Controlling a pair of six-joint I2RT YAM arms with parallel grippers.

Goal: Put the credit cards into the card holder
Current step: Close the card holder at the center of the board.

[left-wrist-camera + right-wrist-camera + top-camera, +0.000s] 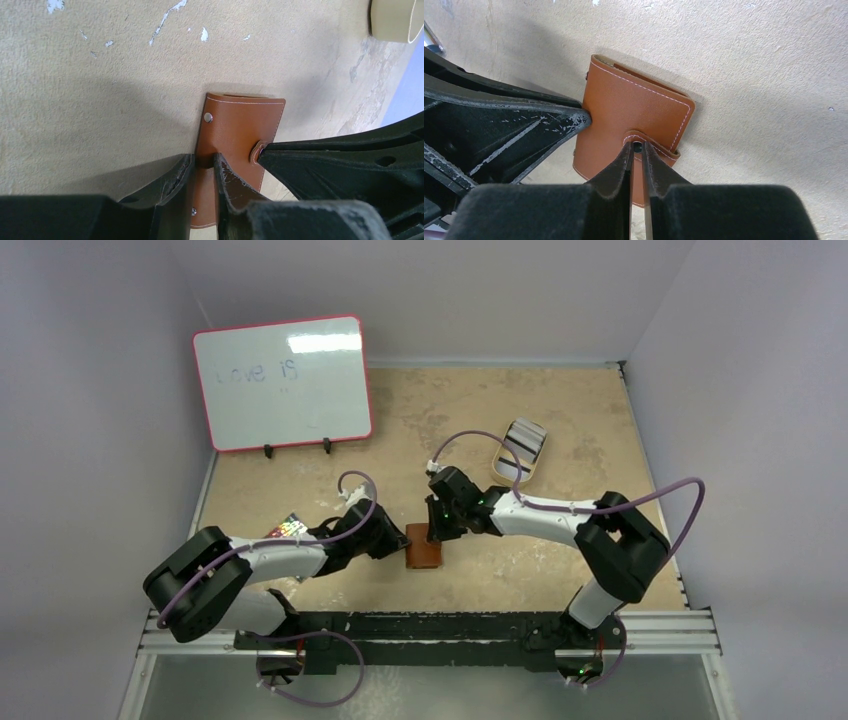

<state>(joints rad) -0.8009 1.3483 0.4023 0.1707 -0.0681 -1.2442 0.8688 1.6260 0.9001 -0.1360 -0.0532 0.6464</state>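
Observation:
The card holder (424, 552), a brown leather wallet with a snap tab, lies folded on the table between both arms. My left gripper (204, 159) is partly open at its near edge, leather showing between the fingers (227, 177). My right gripper (636, 147) reaches in from the other side, its jaws pinched together on the small snap tab (650, 140) at the holder's (634, 110) edge. The right fingers (330, 160) meet that tab in the left wrist view too. The credit cards (524, 443), pale with dark stripes, lie in a tan oval tin (505, 469) farther back on the right.
A whiteboard (283, 383) with a red frame stands at the back left. A small colourful object (287, 529) lies beside the left arm. The tin's corner (395, 20) shows at the top right of the left wrist view. Walls close in the table on three sides.

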